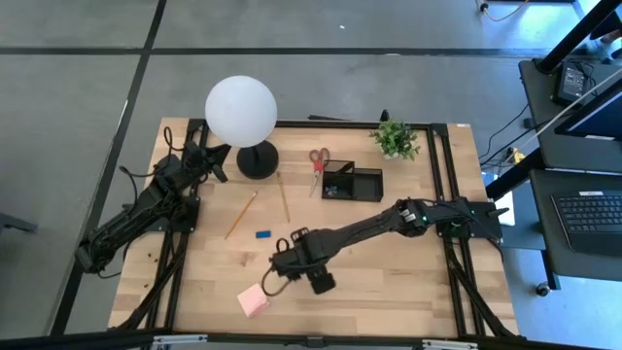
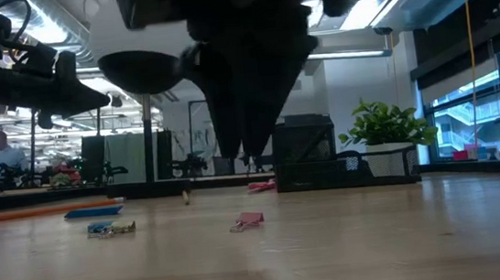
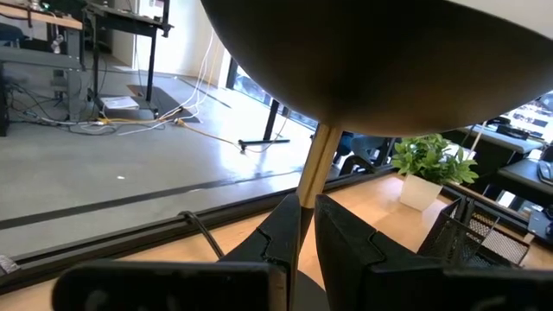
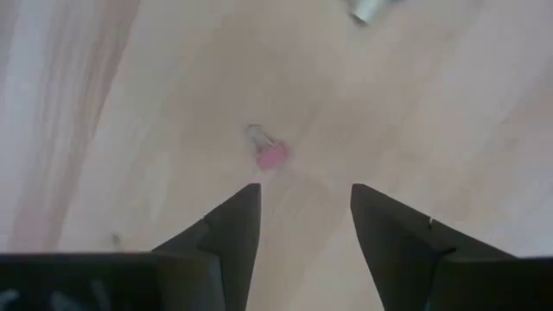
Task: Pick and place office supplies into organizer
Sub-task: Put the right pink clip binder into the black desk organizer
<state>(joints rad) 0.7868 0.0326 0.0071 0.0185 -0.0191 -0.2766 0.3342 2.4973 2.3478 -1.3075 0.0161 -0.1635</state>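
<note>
A tiny pink binder clip with a wire handle (image 4: 270, 154) lies on the bare pale wooden table (image 1: 389, 282), near the front middle, and nothing touches it. In the right wrist view it sits just ahead of the right gripper (image 4: 304, 220), whose two dark fingers stand apart with a clear gap between them and hold nothing. In the low view the same clip (image 2: 249, 221) rests on the boards below that gripper's pointed fingers (image 2: 252, 112).

The black mesh rectangular organizer (image 1: 352, 182) stands well apart from the clip, toward the back of the table, with red-handled scissors (image 1: 318, 165) just beside it. Two wooden pencils (image 1: 241, 214) and a small blue eraser (image 1: 263, 233) lie left of centre; a pink sticky-note pad (image 1: 254, 300) lies near the front edge.

The left gripper (image 3: 307, 226) waits by the white globe lamp (image 1: 241, 112), its fingers close together short of the lamp's thin brass stem (image 3: 315, 168). A small green potted plant (image 1: 395, 141) stands behind the organizer.
</note>
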